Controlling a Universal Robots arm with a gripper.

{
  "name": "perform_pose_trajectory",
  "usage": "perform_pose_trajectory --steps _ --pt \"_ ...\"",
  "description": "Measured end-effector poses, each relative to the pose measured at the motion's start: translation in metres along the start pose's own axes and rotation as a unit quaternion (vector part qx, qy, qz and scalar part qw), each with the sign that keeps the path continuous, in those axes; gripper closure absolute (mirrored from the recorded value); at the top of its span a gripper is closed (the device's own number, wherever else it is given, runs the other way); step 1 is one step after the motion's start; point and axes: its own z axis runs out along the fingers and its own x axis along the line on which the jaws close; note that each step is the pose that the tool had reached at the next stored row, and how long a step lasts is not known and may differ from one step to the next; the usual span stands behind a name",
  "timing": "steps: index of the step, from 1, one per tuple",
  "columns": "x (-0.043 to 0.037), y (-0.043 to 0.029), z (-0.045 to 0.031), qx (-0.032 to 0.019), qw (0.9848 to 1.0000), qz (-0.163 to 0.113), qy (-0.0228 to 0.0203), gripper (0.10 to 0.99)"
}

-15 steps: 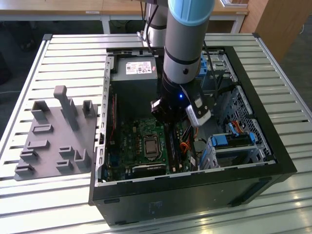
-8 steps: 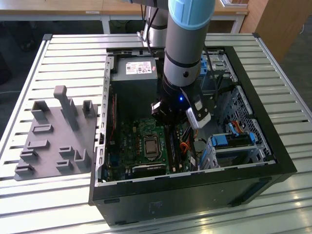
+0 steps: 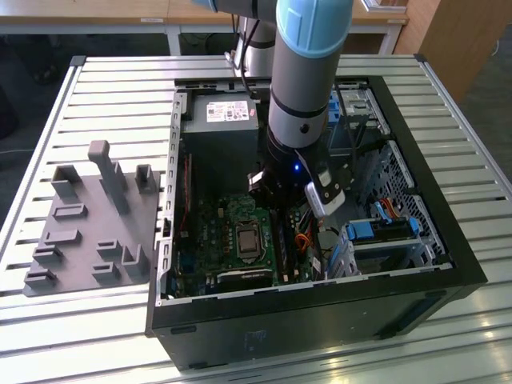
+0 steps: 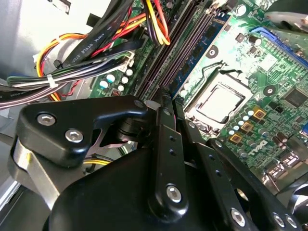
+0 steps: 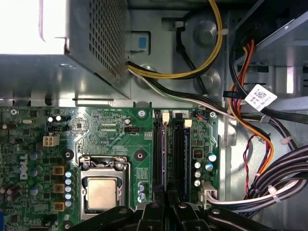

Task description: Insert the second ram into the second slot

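My arm (image 3: 308,72) reaches down into the open black computer case (image 3: 320,308) on the slatted metal bench (image 3: 104,88). On the exterior view's left, a grey moulded parts tray (image 3: 92,228) lies beside the case. My hand (image 5: 166,204) hangs over the black memory slots (image 5: 168,149), which lie between the square silver processor (image 5: 102,192) and the bundled cables (image 5: 279,178).

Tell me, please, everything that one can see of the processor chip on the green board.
The processor chip is a flat square with a dull silver metal top. It lies level in its socket on the green board, and a bright metal frame clamps around its edges. No cooler sits on it, so its top is bare. The long black memory slots run along one side of it, a little apart. A row of small round parts stands on the opposite side.
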Motion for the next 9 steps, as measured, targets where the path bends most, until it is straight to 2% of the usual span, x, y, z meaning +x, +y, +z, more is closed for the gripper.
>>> perform_pose_trajectory --steps 9 --pt "-0.0014 -0.0001 0.0016 0.0000 1.0000 0.000 0.0018 0.949"
